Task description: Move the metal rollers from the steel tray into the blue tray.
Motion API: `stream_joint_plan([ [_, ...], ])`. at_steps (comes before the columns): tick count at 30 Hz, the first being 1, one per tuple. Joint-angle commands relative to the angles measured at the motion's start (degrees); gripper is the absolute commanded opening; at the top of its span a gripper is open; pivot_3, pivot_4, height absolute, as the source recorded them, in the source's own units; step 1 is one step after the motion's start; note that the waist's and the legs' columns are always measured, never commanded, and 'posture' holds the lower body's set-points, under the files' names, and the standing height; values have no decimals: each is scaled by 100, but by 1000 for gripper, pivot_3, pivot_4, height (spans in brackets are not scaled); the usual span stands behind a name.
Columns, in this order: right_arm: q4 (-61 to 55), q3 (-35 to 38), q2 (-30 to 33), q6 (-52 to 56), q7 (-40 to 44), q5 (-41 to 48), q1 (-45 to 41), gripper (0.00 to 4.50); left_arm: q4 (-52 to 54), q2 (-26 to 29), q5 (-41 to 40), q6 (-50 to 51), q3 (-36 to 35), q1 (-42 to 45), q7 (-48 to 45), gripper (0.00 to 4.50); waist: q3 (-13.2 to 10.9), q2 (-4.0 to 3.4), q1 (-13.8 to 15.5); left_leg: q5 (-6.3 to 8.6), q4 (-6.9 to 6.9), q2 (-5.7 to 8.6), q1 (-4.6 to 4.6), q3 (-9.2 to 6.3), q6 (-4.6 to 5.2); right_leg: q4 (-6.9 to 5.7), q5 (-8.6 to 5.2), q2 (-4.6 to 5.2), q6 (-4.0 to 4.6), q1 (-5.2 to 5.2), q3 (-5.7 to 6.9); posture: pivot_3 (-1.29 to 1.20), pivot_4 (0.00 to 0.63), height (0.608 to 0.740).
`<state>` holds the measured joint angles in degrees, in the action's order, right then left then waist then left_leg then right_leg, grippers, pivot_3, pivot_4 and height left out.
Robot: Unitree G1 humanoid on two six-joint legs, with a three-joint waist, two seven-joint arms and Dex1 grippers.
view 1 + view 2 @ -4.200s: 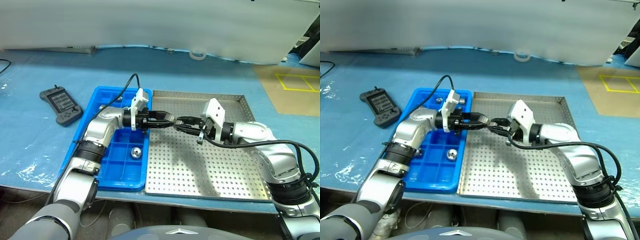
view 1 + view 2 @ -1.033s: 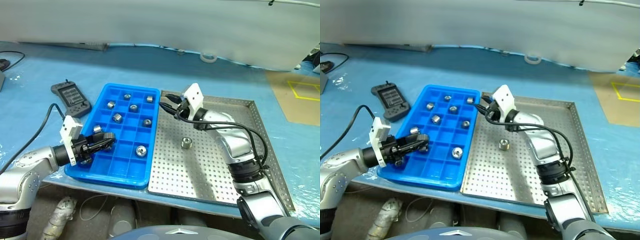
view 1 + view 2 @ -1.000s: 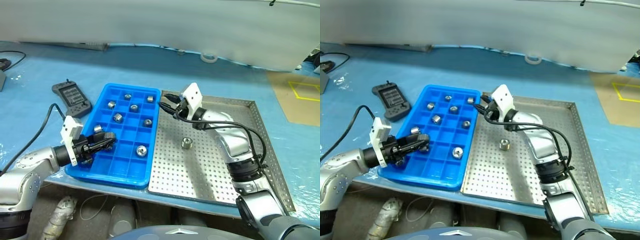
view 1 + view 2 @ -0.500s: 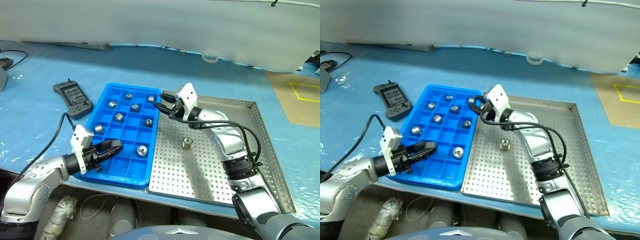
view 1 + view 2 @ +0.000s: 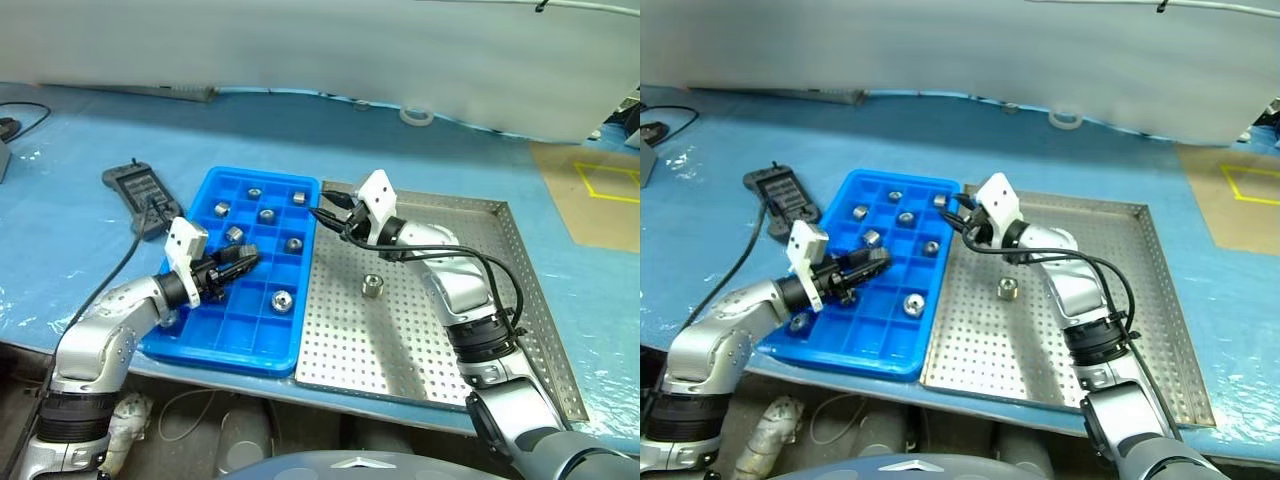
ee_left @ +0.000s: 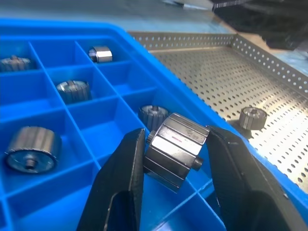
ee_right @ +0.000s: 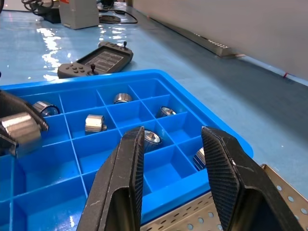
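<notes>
My left gripper (image 5: 242, 261) hangs low over the middle of the blue tray (image 5: 214, 352), shut on one of the metal rollers (image 6: 174, 147), which lies on its side between the fingers. Several more rollers sit in the tray's compartments, among them one (image 5: 283, 299) near the front and one (image 5: 266, 214) farther back. A single roller (image 5: 373, 286) stands on the steel tray (image 5: 420, 345). My right gripper (image 5: 320, 212) is open and holds nothing, above the seam between the two trays at their far end.
A dark grey handheld controller (image 5: 141, 188) lies on the blue table left of the blue tray, with my left wrist cable running over it. A white tape ring (image 5: 414, 116) rests near the back wall.
My left gripper has moved from the blue tray's near left part toward its middle, away from me and rightward, carrying the roller. The right gripper has held its place.
</notes>
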<state>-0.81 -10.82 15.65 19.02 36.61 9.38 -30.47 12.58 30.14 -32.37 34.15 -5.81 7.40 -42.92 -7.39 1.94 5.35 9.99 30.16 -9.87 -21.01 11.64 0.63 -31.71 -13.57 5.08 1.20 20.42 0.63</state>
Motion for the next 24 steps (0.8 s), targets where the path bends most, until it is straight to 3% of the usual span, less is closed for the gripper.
stream_joint_plan([
  [1,-181,110,43,-153,-39,-17,16,1903,-84,6,38,-135,24,158,-96,1589,0,0,2,0,0,-1,0,-1,-1,-1,0,0,0,0,2,81,150,740],
  [8,-100,113,40,-261,-118,-81,46,1903,-484,-54,234,-73,179,332,-56,1589,0,0,4,0,5,3,0,-2,-1,-1,0,2,0,-4,1,76,150,740],
  [14,-13,105,12,-362,-168,-122,26,1956,-671,-61,337,-58,336,500,-110,3493,1,1,0,-1,5,2,2,-3,-1,-2,1,3,0,-7,2,67,150,740],
  [19,-133,114,96,-279,-107,-83,133,1956,-586,18,83,85,148,748,-271,3493,1,1,2,-1,5,2,2,-3,-1,-2,0,2,0,-7,2,53,150,740],
  [24,-702,106,1106,183,1213,452,775,1956,-208,123,-799,567,-246,1311,-583,3493,0,0,39,1,7,10,-7,-11,2,6,0,4,1,-16,5,51,150,740],
])
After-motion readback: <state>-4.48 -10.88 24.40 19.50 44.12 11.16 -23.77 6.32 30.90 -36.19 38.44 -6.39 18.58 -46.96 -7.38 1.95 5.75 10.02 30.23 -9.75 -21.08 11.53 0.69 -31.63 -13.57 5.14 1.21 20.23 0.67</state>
